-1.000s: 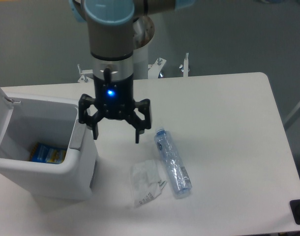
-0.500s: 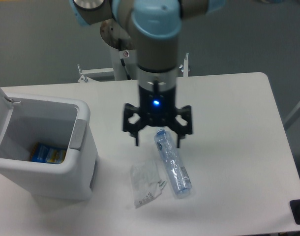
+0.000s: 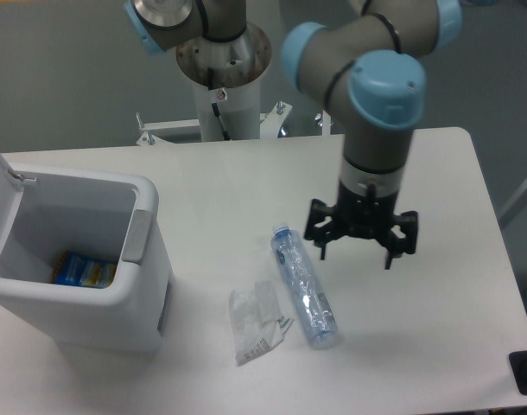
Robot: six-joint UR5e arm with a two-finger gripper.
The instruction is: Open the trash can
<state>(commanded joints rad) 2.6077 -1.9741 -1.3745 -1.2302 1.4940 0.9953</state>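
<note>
The trash can (image 3: pixel 82 259) stands at the table's (image 3: pixel 436 173) left edge with its lid (image 3: pixel 0 203) swung up and back, a blue-and-yellow packet (image 3: pixel 82 271) visible at the bottom. Opening it looks done, with nothing evidently left. Well to the right, past a clear bottle (image 3: pixel 303 287) and a crumpled wrapper (image 3: pixel 257 322) lying beside it, the gripper (image 3: pixel 357 251) hangs above the tabletop, fingers apart and holding nothing.
</note>
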